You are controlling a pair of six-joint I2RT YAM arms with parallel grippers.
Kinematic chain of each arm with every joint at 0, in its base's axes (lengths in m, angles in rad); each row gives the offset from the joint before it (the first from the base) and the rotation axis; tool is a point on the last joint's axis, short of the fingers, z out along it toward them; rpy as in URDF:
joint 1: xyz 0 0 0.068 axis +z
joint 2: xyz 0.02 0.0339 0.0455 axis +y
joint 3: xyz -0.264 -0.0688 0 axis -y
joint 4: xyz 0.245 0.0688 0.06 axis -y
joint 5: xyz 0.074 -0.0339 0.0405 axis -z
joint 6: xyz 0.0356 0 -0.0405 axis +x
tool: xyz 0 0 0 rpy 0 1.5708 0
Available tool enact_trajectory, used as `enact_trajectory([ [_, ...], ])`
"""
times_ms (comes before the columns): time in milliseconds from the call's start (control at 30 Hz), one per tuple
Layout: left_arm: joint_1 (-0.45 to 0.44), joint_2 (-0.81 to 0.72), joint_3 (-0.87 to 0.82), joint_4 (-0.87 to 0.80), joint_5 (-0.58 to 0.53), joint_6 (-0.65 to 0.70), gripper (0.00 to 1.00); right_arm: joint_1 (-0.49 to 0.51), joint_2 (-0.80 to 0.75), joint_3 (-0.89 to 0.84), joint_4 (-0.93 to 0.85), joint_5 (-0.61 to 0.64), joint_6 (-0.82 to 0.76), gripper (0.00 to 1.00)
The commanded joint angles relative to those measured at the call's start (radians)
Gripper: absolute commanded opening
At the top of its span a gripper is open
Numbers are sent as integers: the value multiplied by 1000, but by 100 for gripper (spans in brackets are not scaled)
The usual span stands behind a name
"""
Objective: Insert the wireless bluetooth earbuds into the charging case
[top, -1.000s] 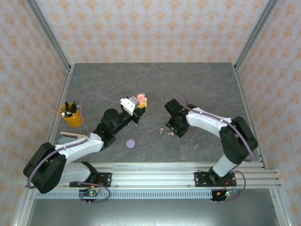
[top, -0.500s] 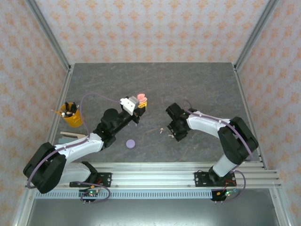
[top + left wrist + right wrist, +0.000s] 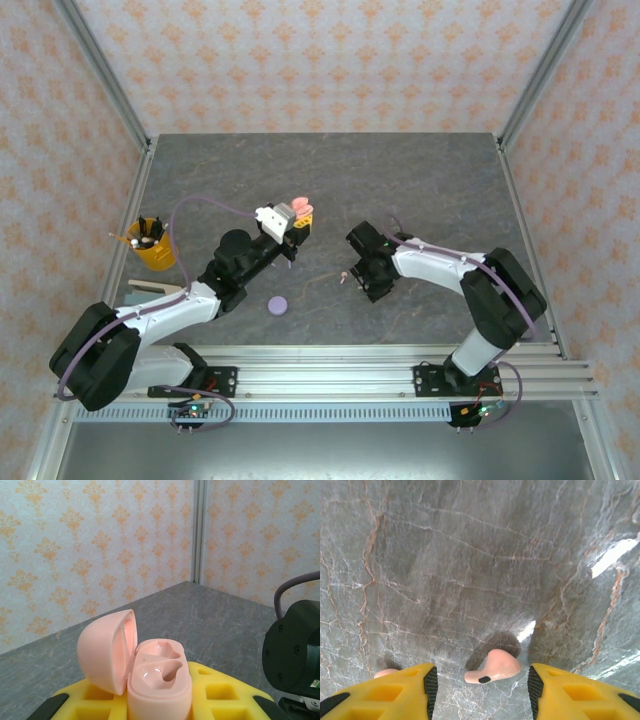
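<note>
- Step in hand: pickup of the first pink earbud. Judged early in the task, since both sockets of the case are empty.
- Left gripper (image 3: 296,222): clamped on the pink charging case (image 3: 160,685) and holding it off the table (image 3: 420,180), towards the middle.
- The case's lid (image 3: 106,650) is hinged open to one side. The two moulded sockets face up with nothing in them.
- Right gripper (image 3: 481,690): low over the table, jaws part-way apart and holding nothing.
- One pink earbud (image 3: 494,666) lies flat on the stone between the yellow fingers (image 3: 395,690). It touches neither of them and sits somewhat nearer the right-hand finger.
- Second pink earbud (image 3: 385,672): just outside the other finger, on the table. The overhead view shows it as a small speck (image 3: 342,277) beside the right gripper.
- A lilac round case (image 3: 277,304) lies shut on the table near the left arm, well apart from this pickup.
- Next move, as I judge it: lower a touch more, centre the jaws on the bud and close gently. The piece is tiny, rounded and smooth, so it may squirt out or roll.
- After that: lift, carry it across to the held case and match the stem to a socket. The bud's orientation in the grip will matter, and I cannot tell yet which socket it fits.
</note>
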Motion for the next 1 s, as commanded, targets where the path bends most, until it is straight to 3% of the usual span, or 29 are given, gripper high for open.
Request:
enact_trajectory([
  [0,-6,4,30,27,-15,-5,0,5,-14,2,-10,25,32,53],
  [200,-6,0,27,26,-14,-5,0,-1,23,2,12,41,41,52],
  [433,-6,-12,19,23,-19,-4,0,-30,36,5,22,56,19,40],
  [667,-6,-15,15,23,-23,-6,0,-53,65,37,7,31,-40,39],
  [967,-6,-16,19,26,-22,-11,0,-69,138,221,-155,58,-276,40],
])
